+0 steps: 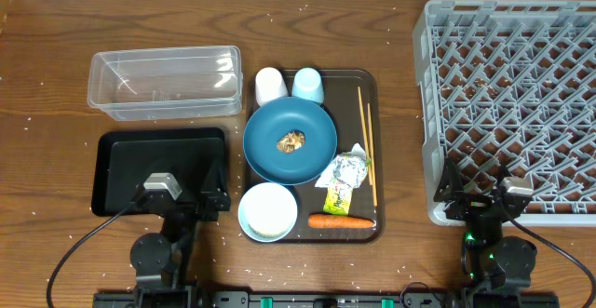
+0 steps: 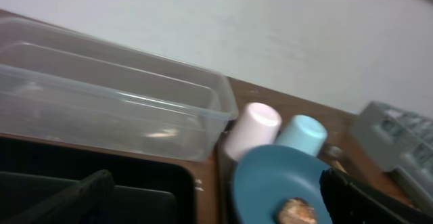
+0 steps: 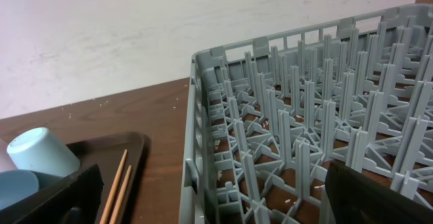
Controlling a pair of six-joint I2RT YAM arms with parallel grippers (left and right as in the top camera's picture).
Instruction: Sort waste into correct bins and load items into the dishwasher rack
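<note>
1. Left gripper (image 1: pixel 182 196) and right gripper (image 1: pixel 480 201) sit at the near edge of the worktop (image 1: pixel 47 94). Both have their jaws spread wide with nothing between them. The left hangs over the black tray (image 1: pixel 121 173), the right at the near-left corner of the dishwasher rack (image 1: pixel 421 113).
2. Nothing looks sorted or loaded yet. The clear tub (image 1: pixel 158 59) and the black tray show no waste and the rack holds no dishes, so the step in hand is probably a first pick.
3. The carrot (image 1: pixel 341 221) seems the easiest start. It lies alone along the near edge of the brown serving tray (image 1: pixel 368 80), so come straight down and close across its thickness, not its length.
4. The crumpled wrapper (image 1: pixel 342 180) leans on the blue plate (image 1: pixel 270 127) and lies just beside the chopsticks (image 1: pixel 364 140). Pinch its raised middle, so the sticks are not dragged along.
5. The brown food lump (image 1: pixel 291 141) sits mid-plate and is small — a shallow, centred pinch suits it.
6. The dishes all rest on the serving tray:
   - The plate is round and deep blue.
   - The white cup (image 1: pixel 270 86) and light-blue cup (image 1: pixel 308 86) stand side by side at the plate's far rim, apparently mouth-down.
   - The white bowl (image 1: pixel 243 211) sits at the plate's near rim, and what it holds is hard to tell.
   - The chopsticks lie parallel along the tray's right side.
</note>
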